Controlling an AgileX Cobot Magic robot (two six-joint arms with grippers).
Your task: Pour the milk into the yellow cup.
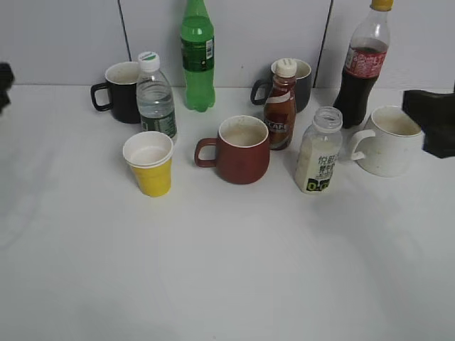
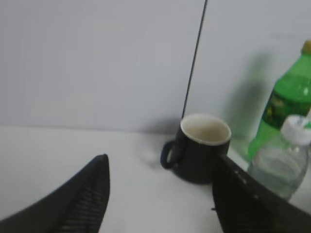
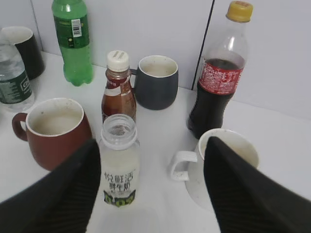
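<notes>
The milk (image 1: pixel 319 153) is a small clear capless bottle with a white label, standing upright right of centre; it also shows in the right wrist view (image 3: pixel 118 167). The yellow cup (image 1: pixel 150 163) stands upright and empty at the left of the group. My right gripper (image 3: pixel 150 160) is open and empty, above and in front of the milk bottle, which stands just inside its left finger; it shows as a dark shape at the right edge of the exterior view (image 1: pixel 434 121). My left gripper (image 2: pixel 160 194) is open and empty at the far left, facing a black mug (image 2: pixel 199 148).
A red-brown mug (image 1: pixel 240 149) stands in the middle, with a brown coffee bottle (image 1: pixel 280 105), a grey mug (image 1: pixel 298 82), a cola bottle (image 1: pixel 361 64) and a white mug (image 1: pixel 387 140) around the milk. A water bottle (image 1: pixel 155 96), green bottle (image 1: pixel 197 57) and black mug (image 1: pixel 122 91) stand behind the yellow cup.
</notes>
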